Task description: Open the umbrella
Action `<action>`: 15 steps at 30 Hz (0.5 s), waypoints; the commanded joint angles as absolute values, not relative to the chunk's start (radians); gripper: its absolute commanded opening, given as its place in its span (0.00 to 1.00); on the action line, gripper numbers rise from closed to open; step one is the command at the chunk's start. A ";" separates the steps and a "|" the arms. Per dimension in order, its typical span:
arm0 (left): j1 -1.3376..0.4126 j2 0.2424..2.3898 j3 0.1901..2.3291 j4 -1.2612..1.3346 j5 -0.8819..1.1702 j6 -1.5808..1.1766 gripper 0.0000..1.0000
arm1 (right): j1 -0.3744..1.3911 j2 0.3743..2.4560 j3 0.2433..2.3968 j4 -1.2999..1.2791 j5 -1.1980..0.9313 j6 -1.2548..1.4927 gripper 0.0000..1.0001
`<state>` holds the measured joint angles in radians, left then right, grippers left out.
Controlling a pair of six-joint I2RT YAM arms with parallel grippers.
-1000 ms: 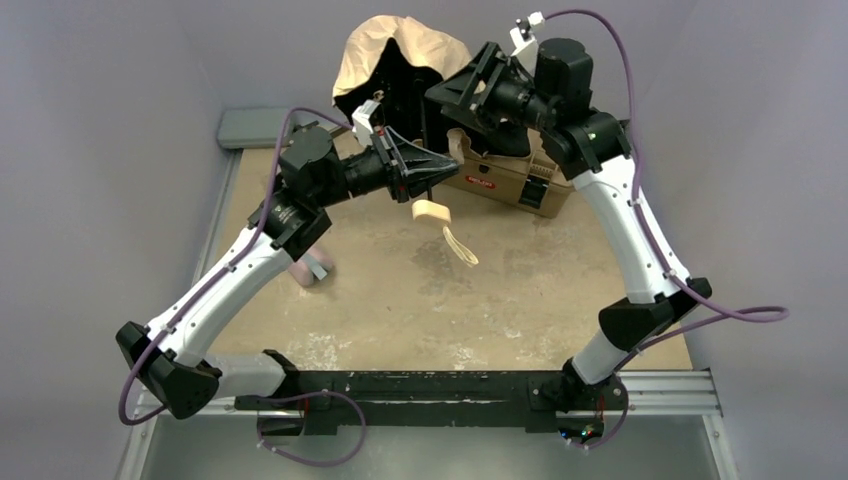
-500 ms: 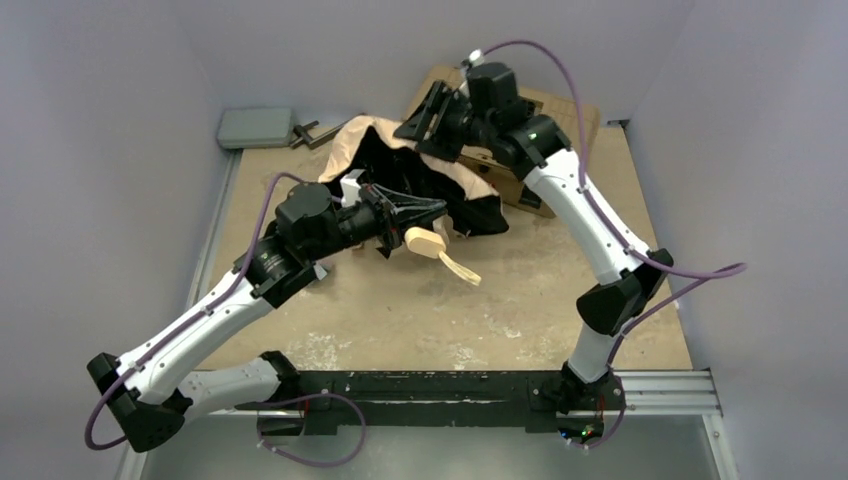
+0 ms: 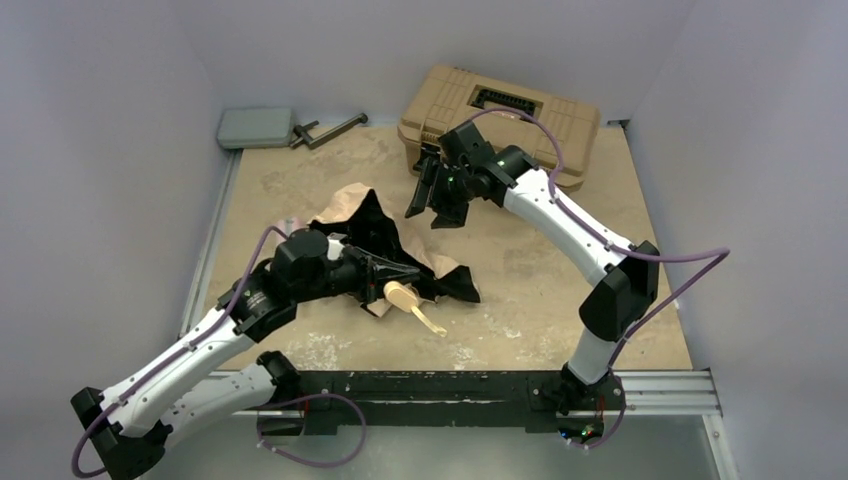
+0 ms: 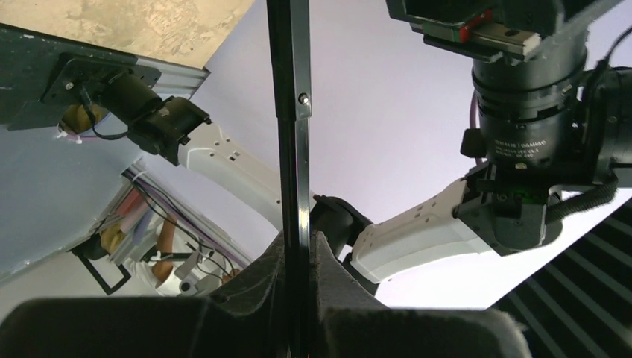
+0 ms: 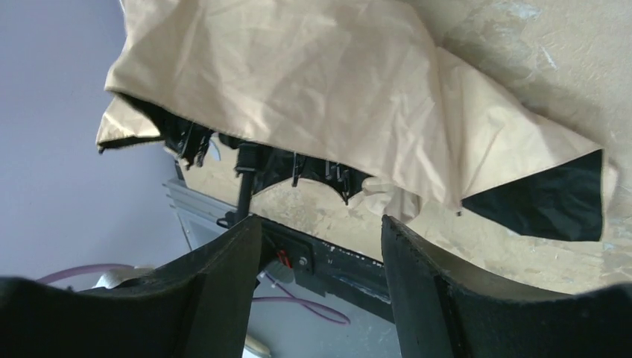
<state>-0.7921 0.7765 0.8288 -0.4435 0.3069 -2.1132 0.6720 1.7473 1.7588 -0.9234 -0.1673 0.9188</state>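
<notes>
The umbrella (image 3: pixel 352 212) is held crumpled over the table left of centre, with beige-tan fabric outside and black inside. Its cream knob handle (image 3: pixel 403 294) points toward the near edge. My left gripper (image 3: pixel 383 277) is shut on the thin black shaft just behind the handle. In the left wrist view the shaft (image 4: pixel 291 112) runs straight up between the pads of my left gripper (image 4: pixel 299 242). My right gripper (image 3: pixel 432 197) is open and empty, hovering just beyond the canopy. In the right wrist view its fingers (image 5: pixel 320 235) stand wide apart, with the tan fabric (image 5: pixel 298 89) and black ribs ahead of them.
A tan hard toolbox (image 3: pixel 500 105) stands at the back right, close behind the right wrist. A grey flat box (image 3: pixel 255 126) and a dark metal tool (image 3: pixel 328 129) lie at the back left. The black base rail (image 3: pixel 420 385) runs along the near edge.
The umbrella came down from held high at the back to held lower over the table. My left arm lowered and pulled toward the near edge with the shaft. My right gripper is now apart from the canopy.
</notes>
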 commanded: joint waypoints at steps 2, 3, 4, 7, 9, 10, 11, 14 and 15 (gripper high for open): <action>-0.790 0.855 0.864 -0.312 0.429 -2.241 0.00 | 0.716 1.753 1.797 -0.882 -0.177 0.925 0.58; -0.790 0.872 0.870 -0.306 0.452 -2.233 0.00 | 0.724 1.760 1.802 -0.875 -0.183 0.928 0.58; -0.789 0.884 0.876 -0.305 0.467 -2.225 0.00 | 0.732 1.763 1.802 -0.862 -0.188 0.935 0.58; -0.789 0.894 0.880 -0.299 0.477 -2.224 0.00 | 0.752 1.773 1.799 -0.829 -0.196 0.962 0.58; -0.790 0.894 0.885 -0.289 0.477 -2.229 0.00 | 0.755 1.787 1.796 -0.819 -0.185 0.965 0.58; -0.789 0.895 0.888 -0.287 0.479 -2.230 0.00 | 0.754 1.794 1.797 -0.815 -0.176 0.964 0.59; -0.790 0.899 0.896 -0.294 0.484 -2.223 0.00 | 0.752 1.803 1.795 -0.810 -0.158 0.963 0.58; -0.791 0.910 0.928 -0.328 0.505 -2.205 0.00 | 0.728 1.845 1.801 -0.815 -0.123 0.939 0.58; -0.791 0.913 0.937 -0.330 0.514 -2.201 0.00 | 0.717 1.857 1.799 -0.808 -0.119 0.933 0.57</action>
